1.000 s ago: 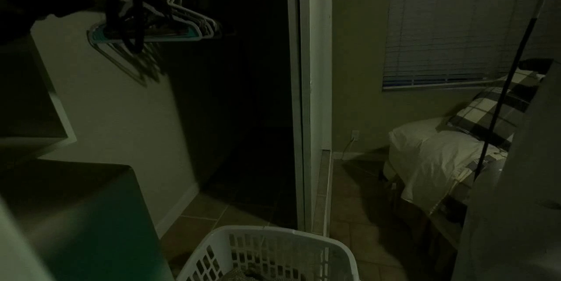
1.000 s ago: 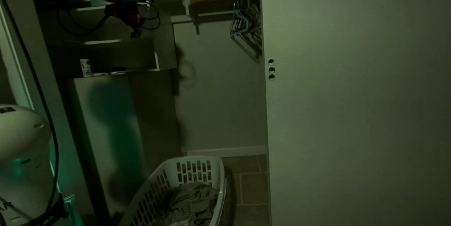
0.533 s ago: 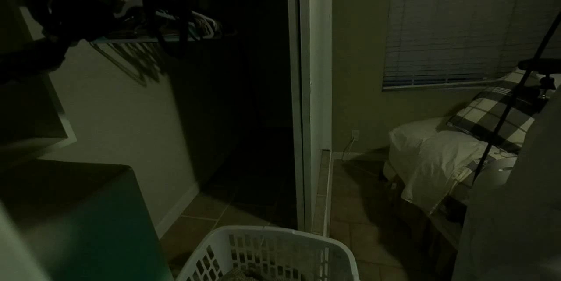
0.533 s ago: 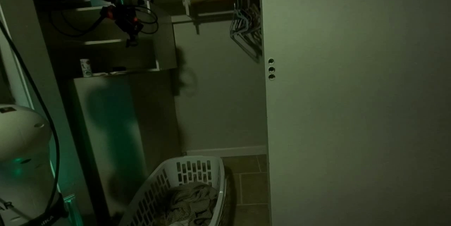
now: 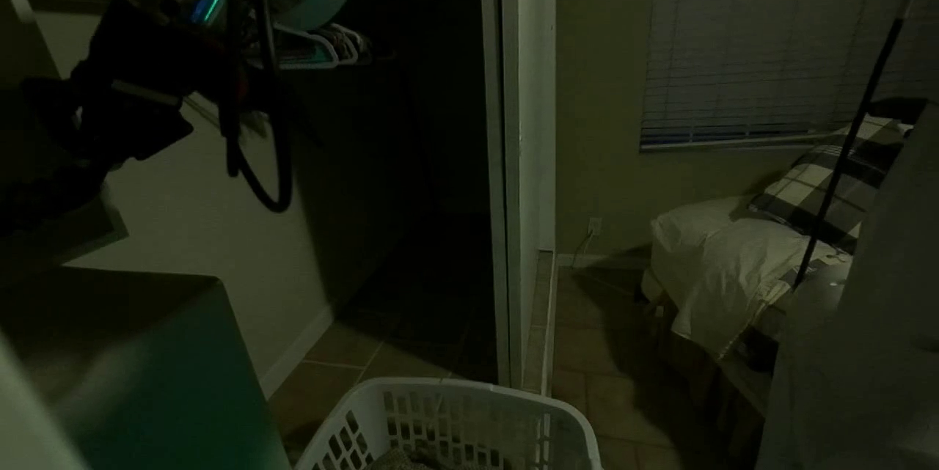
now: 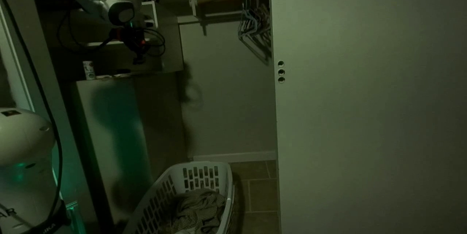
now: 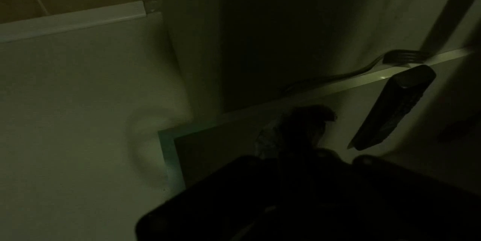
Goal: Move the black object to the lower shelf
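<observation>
gripper (image 6: 138, 60): hanging above lower shelf (image 7: 355, 107) | jaw gap: unreadable, too dark | grip: dark lump (image 7: 305, 125) at gripper's end, held or part of fingers unclear | black remote (image 7: 394, 108): lying on lower shelf just beside fork (image 7: 355, 73), apart from gripper | target: lump or remote, indistinguishable

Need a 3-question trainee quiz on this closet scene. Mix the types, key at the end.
1. True or false: in an exterior view, the can lies on its side on the lowest visible shelf.

2. Multiple choice: which utensil shows in the wrist view?
A) spoon
B) fork
C) knife

3. Short answer: in that same picture as the can, do the jaws appear above or below the front edge of the can's shelf?

Key:
1. False; the can stands upright.
2. B
3. Above
</observation>
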You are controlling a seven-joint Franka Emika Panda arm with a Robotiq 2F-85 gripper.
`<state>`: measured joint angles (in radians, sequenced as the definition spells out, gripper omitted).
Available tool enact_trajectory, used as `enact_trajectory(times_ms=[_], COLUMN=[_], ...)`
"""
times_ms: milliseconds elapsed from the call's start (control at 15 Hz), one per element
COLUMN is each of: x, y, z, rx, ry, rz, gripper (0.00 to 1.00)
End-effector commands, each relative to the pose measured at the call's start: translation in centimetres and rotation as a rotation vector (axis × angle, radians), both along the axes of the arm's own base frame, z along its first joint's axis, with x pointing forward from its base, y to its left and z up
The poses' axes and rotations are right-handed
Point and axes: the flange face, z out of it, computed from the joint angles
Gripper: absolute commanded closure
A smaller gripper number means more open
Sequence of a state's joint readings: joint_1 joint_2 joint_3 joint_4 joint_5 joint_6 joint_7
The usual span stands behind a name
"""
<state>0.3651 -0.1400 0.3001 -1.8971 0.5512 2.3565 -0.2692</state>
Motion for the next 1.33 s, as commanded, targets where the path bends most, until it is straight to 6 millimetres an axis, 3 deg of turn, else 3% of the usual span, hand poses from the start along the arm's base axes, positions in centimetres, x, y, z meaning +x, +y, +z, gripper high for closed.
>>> enact_trajectory(times_ms=[0, 333, 1267], x=[1.6, 3.8, 5.6], y=[0.9, 1.6, 3.5], z=[-1.8, -3.3, -7.0], rx=[0.058, 0.115, 0.123], ry=[-0.059, -0.163, -0.140], rz=[-0.057, -0.142, -0.184], gripper=[1.00, 1.00, 1.00])
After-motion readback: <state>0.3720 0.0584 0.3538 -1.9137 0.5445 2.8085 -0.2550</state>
